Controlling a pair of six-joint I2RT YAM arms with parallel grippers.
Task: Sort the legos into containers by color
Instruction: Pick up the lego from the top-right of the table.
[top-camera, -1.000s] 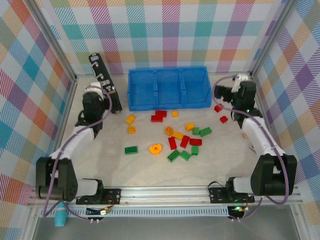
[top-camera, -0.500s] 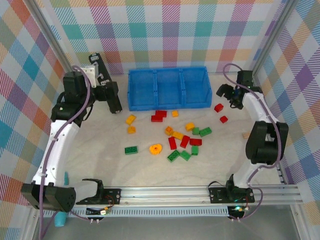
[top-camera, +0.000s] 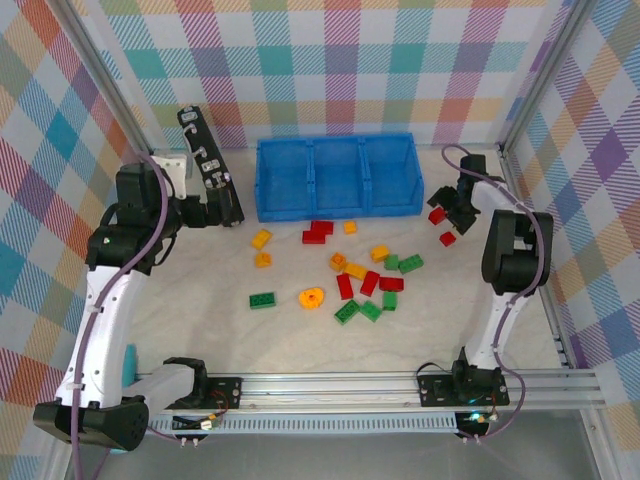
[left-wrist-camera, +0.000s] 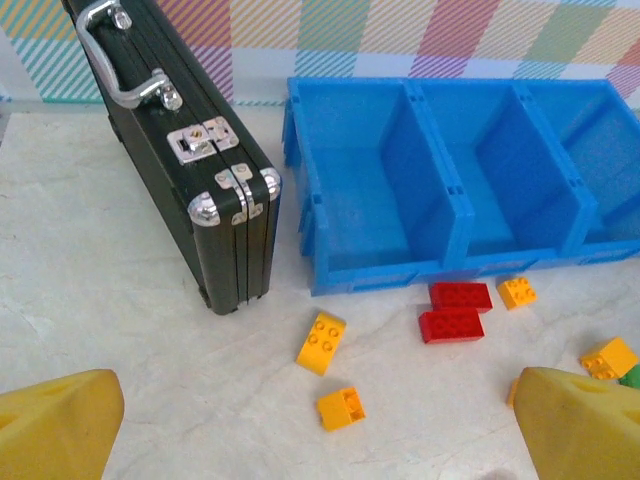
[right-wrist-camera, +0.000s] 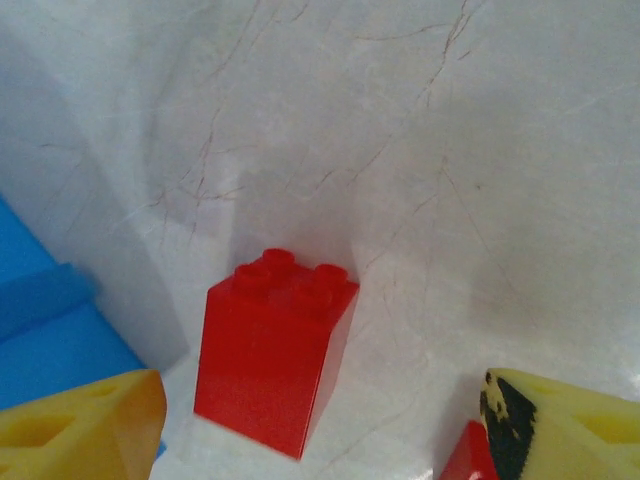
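Small studded bricks (top-camera: 346, 287) in red, green and yellow-orange lie scattered on the table (top-camera: 200, 330) before the blue three-compartment bin (top-camera: 338, 207). The right gripper (right-wrist-camera: 320, 395) is open, with a tall red brick (right-wrist-camera: 272, 365) between its fingers. The left gripper (left-wrist-camera: 320, 385) gapes wide.

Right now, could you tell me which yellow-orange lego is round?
The orange ring just right of the lone green brick; the other yellow-orange pieces are rectangular blocks.

Pastel plaid walls (top-camera: 330, 60) on three sides; pale marbled tabletop (top-camera: 200, 330); aluminium rail (top-camera: 330, 385) along near edge.
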